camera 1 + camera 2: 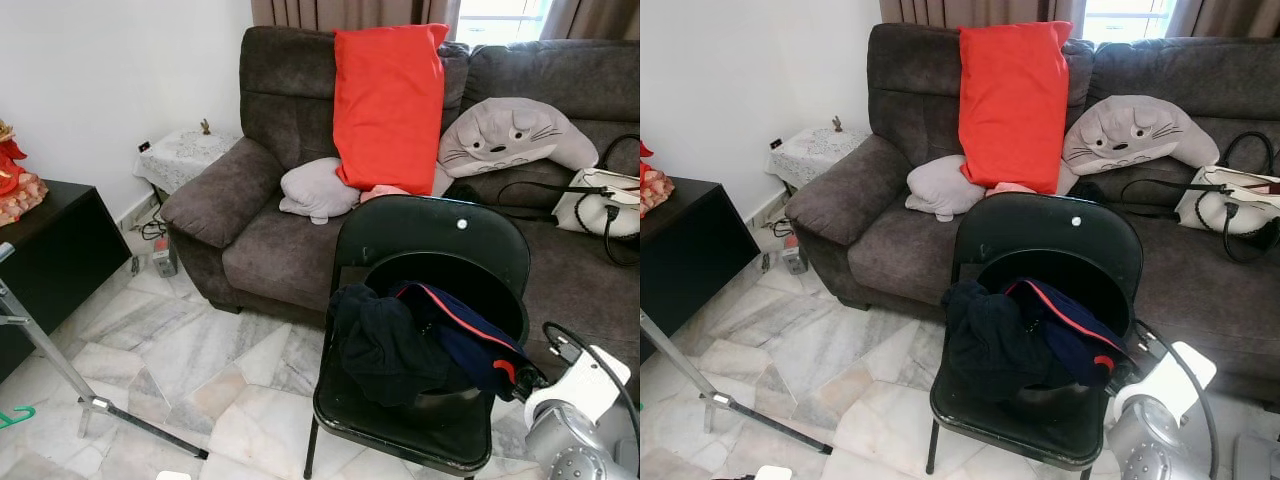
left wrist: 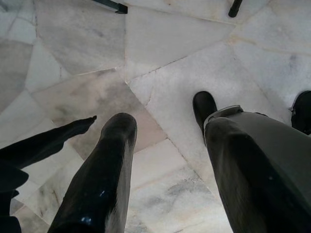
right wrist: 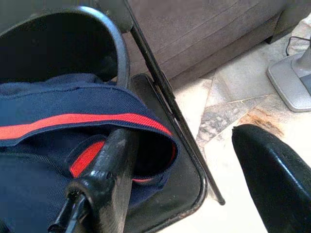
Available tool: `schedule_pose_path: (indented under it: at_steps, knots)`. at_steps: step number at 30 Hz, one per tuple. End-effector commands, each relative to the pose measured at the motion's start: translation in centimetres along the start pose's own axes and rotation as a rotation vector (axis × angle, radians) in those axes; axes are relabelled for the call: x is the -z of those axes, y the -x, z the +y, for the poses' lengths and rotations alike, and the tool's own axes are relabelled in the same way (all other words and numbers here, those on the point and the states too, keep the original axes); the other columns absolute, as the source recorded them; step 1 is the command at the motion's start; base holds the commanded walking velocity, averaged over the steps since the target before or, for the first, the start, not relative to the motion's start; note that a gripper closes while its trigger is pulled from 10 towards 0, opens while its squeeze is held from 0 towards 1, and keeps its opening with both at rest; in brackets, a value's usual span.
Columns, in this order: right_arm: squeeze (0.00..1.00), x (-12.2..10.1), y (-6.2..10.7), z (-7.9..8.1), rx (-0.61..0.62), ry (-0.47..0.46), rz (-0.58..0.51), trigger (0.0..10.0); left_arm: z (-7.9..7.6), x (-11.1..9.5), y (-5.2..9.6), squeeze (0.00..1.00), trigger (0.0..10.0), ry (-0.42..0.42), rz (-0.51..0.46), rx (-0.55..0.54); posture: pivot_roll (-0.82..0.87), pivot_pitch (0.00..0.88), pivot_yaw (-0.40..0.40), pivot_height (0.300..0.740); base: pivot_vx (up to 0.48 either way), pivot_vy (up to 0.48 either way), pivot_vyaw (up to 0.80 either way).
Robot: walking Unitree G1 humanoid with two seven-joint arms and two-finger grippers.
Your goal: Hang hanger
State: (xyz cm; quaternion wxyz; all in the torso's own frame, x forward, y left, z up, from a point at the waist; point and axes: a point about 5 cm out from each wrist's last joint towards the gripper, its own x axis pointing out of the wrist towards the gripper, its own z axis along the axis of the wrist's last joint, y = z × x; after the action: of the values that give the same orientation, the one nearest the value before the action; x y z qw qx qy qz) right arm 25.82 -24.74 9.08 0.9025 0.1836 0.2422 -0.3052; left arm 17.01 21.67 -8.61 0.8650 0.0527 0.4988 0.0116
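The right gripper (image 3: 179, 141) is at the chair's (image 1: 430, 240) right front edge; its jaws stand wide, one finger (image 3: 109, 165) pushed into the folds of the navy jacket (image 1: 455, 335) with the red stripe, the other out over the floor beside the chair, gripping nothing. The left gripper (image 2: 163, 114) hangs over the marble floor (image 1: 190, 350) left of the chair, jaws apart and empty.

The jacket lies bundled on the chair's seat with a darker garment (image 1: 375, 345); it is soft and floppy and will sag wherever it is pinched.

Well to the left of the chair, at the frame's edge, a thin green piece (image 1: 15, 416) lies low by the floor; it looks like part of a hanger, though too little shows to be sure. If so, it should be light, stiff and smooth plastic, apt to swivel in the fingers; the neck below the hook looks the safest hold. Just beside it slants the silver leg of a rack (image 1: 55, 362).

Behind the chair stands the grey sofa (image 1: 260, 250) with a red cushion (image 1: 388, 105).
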Motion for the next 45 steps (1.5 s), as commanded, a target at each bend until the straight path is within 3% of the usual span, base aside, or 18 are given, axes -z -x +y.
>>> schedule_pose_path:
  at_steps: [1, 15, 25, 30, 35, 45]
  knots:
    - [0.0, 0.3, -0.2, 0.1, -0.01, -0.024, 0.01, 10.0, 0.4, 0.1, 0.1, 0.0, 10.0, -0.022, 0.004, -0.006, -0.13, 0.001, 0.083, 0.74, 0.0, 0.0, 0.0]
    - [0.0, 0.8, -1.3, 1.7, -0.137, -0.075, 0.028, 10.0, 0.4, 0.0, 0.1, 0.0, 10.0, -0.025, 0.003, -0.008, -0.12, 0.0, 0.088, 0.74, 0.0, 0.0, 0.0]
    - [0.0, 1.7, -1.6, 1.0, -0.082, -0.104, 0.047, 10.0, 0.5, 0.0, 0.1, 0.0, 10.0, -0.027, 0.003, -0.006, -0.12, 0.0, 0.09, 0.74, 0.0, 0.0, 0.0]
    - [0.0, 0.0, -0.6, 0.8, -0.112, -0.169, -0.114, 10.0, 0.5, 0.1, 0.1, 0.0, 10.0, -0.028, 0.003, -0.009, -0.12, 0.001, 0.089, 0.74, 0.0, 0.0, 0.0]
    - [0.0, -0.3, 0.1, 0.5, -0.114, -0.179, -0.167, 10.0, 0.5, 0.1, 0.1, 0.0, 10.0, -0.03, 0.003, -0.008, -0.12, 0.0, 0.09, 0.74, 0.0, 0.0, 0.0]
    - [0.0, 1.3, -0.3, -0.3, -0.072, -0.197, -0.08, 10.0, 0.5, 0.0, 0.1, 0.0, 10.0, -0.032, 0.002, -0.005, -0.12, 0.0, 0.091, 0.74, 0.0, 0.0, 0.0]
